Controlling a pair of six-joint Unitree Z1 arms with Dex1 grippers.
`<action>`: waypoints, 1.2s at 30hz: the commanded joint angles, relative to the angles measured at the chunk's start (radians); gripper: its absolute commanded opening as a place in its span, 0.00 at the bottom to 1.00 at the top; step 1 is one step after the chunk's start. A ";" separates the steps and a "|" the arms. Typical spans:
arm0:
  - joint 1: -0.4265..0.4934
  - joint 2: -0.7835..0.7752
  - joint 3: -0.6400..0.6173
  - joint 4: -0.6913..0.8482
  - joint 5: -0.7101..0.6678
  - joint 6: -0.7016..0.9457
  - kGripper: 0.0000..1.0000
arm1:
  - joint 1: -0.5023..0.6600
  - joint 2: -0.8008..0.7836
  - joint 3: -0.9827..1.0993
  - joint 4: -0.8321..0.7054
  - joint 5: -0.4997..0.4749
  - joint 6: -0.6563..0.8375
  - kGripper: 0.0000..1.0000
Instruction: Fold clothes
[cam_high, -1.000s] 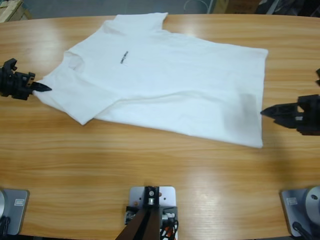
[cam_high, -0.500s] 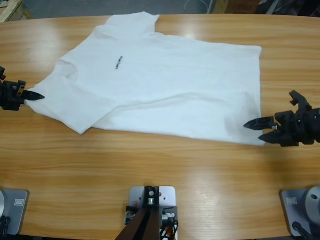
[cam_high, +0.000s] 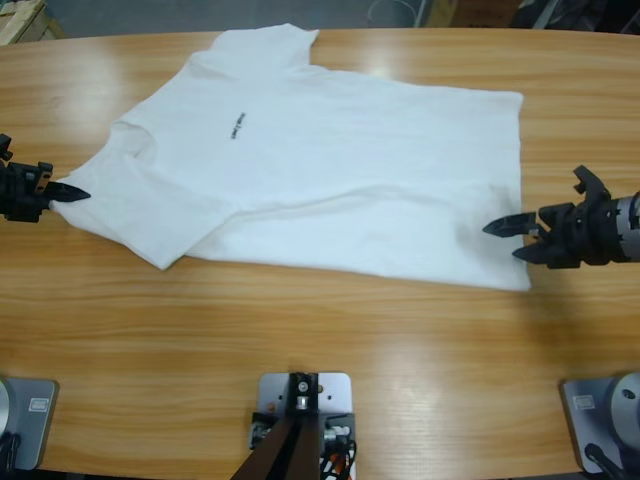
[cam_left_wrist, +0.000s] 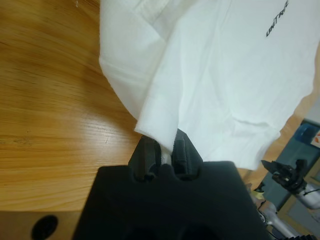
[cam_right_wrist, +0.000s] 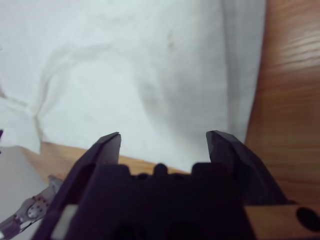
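Left gripper (cam_left_wrist: 162, 145): jaws pinched together on the hem edge of the T-shirt (cam_high: 320, 160), a white fold of cloth caught between them. In the high view this gripper (cam_high: 72, 193) sits at the table's left edge, tips on the sleeve end nearest that side.

Right gripper (cam_right_wrist: 165, 140): jaws spread wide, nothing between them. Both tips hang over the white cloth near the shirt's bottom hem; whether they touch the fabric, cannot tell. In the high view it (cam_high: 508, 238) comes in from the right edge, tips pointing left, over the hem corner nearest the camera.

T-shirt: lies flat on the wooden table (cam_high: 320, 340), spread across the far-centre part, front up. Neck and sleeves toward the left, bottom hem toward the right. Small black print (cam_high: 234, 125) on the chest, readable upside-ish in the left wrist view (cam_left_wrist: 278, 21). Near sleeve fans out toward the left gripper; far sleeve reaches the table's far edge. Light wrinkles across the body, a greyish shadow patch by the right gripper.

Left wrist view background: the other arm's black gripper shows small past the shirt's far edge, lower right.

Bare wood in the whole near half of the table.
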 joint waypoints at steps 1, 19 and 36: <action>-0.015 -0.003 0.026 -0.005 0.015 -0.015 0.00 | -0.006 0.002 0.022 -0.010 -0.098 -0.001 0.70; -0.019 0.002 0.024 -0.006 0.017 -0.013 0.00 | 0.010 0.114 0.024 -0.062 -0.049 -0.001 0.70; -0.021 0.006 0.022 -0.006 0.017 -0.014 0.00 | 0.016 0.126 0.028 -0.055 -0.042 -0.001 0.00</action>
